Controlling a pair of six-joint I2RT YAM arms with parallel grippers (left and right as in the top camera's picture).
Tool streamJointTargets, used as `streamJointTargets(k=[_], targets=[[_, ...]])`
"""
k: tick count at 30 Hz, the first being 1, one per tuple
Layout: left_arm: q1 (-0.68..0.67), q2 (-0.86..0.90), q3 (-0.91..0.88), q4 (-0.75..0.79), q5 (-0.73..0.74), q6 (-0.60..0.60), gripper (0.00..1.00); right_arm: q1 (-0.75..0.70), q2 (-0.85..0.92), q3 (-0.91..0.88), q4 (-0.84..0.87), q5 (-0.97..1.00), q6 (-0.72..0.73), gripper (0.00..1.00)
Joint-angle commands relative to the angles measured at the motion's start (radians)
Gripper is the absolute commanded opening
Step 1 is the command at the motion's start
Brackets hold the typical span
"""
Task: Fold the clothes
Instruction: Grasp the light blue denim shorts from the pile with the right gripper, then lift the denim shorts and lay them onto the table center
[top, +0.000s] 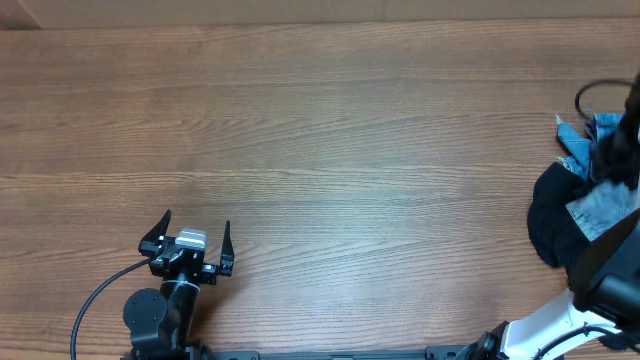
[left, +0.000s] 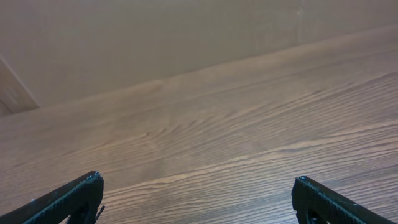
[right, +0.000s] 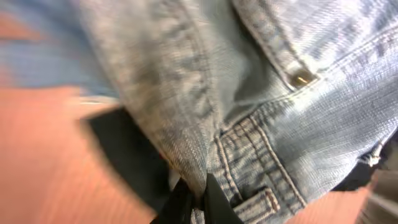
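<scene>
A wood-grain table (top: 330, 120) fills the overhead view, mid-brown with long horizontal streaks. In the left wrist view a plain beige wall (left: 155, 37) rises behind its far edge, across the upper frame.

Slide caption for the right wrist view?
Right gripper shut on a fold of pale blue denim jeans, metal rivet showing, black fabric alongside.

A brown wood-grain worktop (top: 330, 150) spans the overhead view, its grain running side to side. Beyond its far edge stands a plain beige panel (left: 155, 37).
</scene>
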Motion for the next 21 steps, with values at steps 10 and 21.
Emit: streamJointTargets(k=[10,21], targets=[[-0.003,-0.008,-0.003,0.002,-0.005,-0.006,1.00,0.539,-0.151,0.716,0.107,-0.791,-0.356,0.04],[-0.003,-0.008,-0.003,0.002,-0.005,-0.006,1.00,0.545,-0.154,0.716,0.199,-1.075,-0.349,0.04]])
